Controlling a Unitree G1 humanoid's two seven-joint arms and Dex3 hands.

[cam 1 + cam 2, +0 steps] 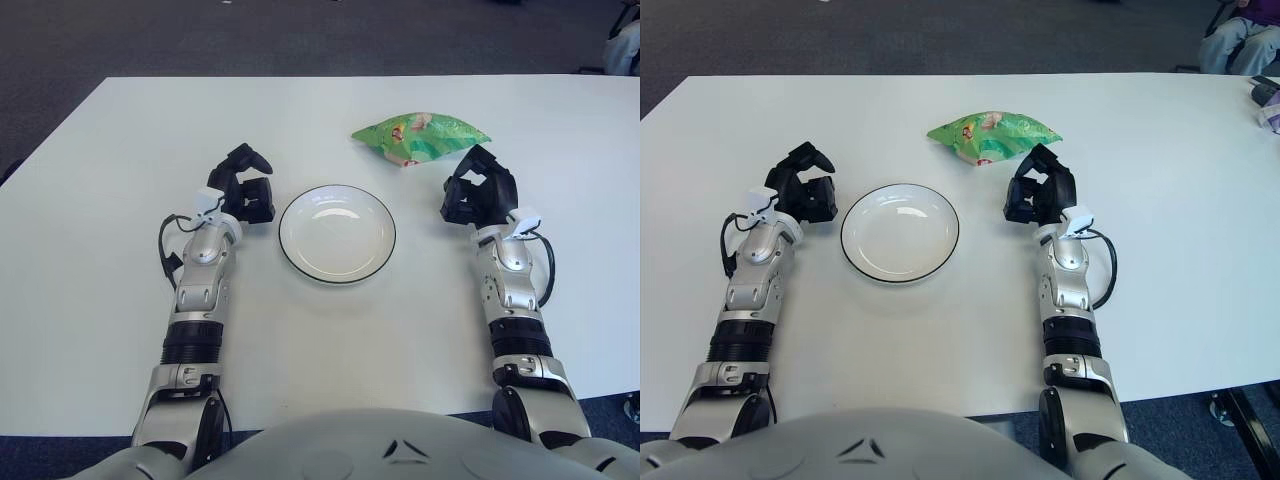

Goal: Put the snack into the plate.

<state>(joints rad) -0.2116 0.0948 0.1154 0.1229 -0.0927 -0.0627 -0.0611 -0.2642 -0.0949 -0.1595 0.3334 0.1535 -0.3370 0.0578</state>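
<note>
The snack (420, 138) lies on the bench (120, 150) beyond the empty plate (337, 233), just past your right hand (479, 192). Both hands look curled, holding nothing; left hand (243, 190) idles beside the plate. It's probably light, puffy and crinkly (slippery film), so pinch the middle gently.

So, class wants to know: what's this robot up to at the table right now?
Nothing has been picked up yet. The green snack bag lies on the white table, beyond the plate, which has nothing in it. The right robot hand sits just short of the bag, to the plate's right, fingers curled and holding nothing. The left robot hand shows at the plate's left, also holding nothing.
</note>
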